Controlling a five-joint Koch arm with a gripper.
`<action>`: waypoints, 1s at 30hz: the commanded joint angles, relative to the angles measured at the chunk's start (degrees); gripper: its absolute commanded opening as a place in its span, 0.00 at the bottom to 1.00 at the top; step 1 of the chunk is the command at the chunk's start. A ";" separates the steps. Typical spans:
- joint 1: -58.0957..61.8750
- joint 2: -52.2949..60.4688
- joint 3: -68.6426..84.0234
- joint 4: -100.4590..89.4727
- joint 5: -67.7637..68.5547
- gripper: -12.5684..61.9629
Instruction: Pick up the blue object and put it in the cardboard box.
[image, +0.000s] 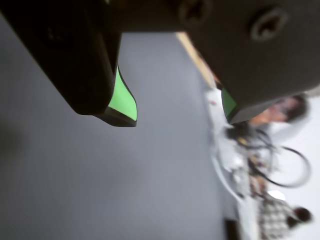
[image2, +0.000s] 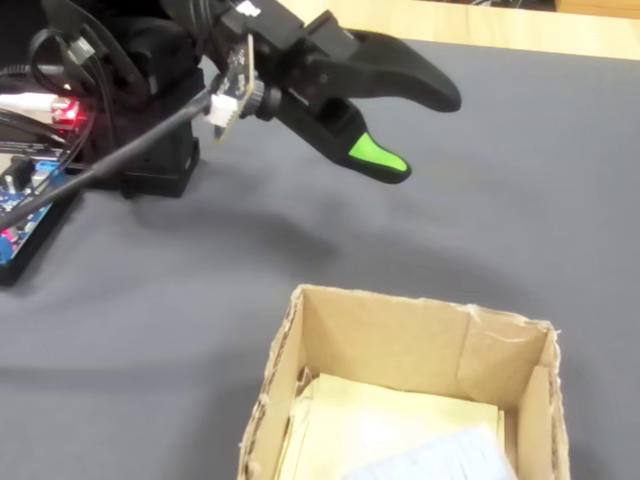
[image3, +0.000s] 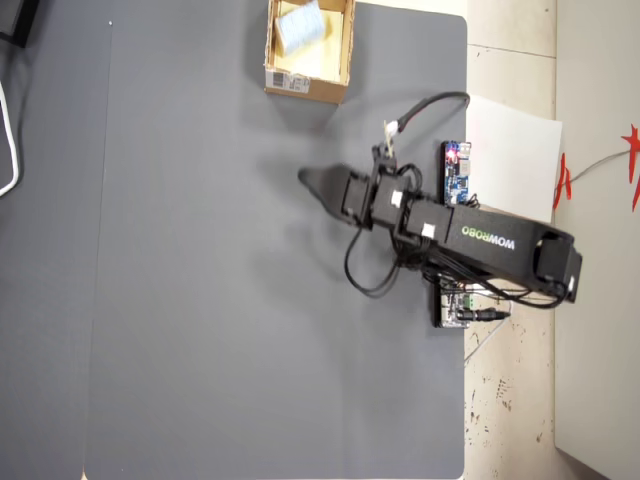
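- Since the blue object (image3: 298, 27) already lies inside the cardboard box (image3: 345, 55), pale against the box's yellowish floor in the overhead view, the placing step looks finished to me.
- In the fixed view only a pale corner of it shows at the bottom edge, low inside the box walls.
- Away from the box, the gripper (image: 180, 116) hangs over bare grey mat (image3: 200, 300), its jaws spread wide with nothing between them; the wrist view shows green pads (image: 123, 97) on both tips and only mat in the gap.
- In the overhead view the arm reaches out from beside the circuit boards (image3: 456, 172), which sit well apart from the box, at the mat's edge.
- Risk one: loose cables (image3: 365, 275) loop under the arm on the side away from the box; a fast fold-back could snag them and tug a board.
- Risk two: a sweep toward the box with the jaws this wide could clip its near wall and shove the light carton, or tip the block out.
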 joint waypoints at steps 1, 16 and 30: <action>-1.23 4.92 0.00 -4.31 2.37 0.62; -5.10 4.92 14.68 -4.57 2.64 0.62; -4.57 4.92 14.68 7.82 1.76 0.62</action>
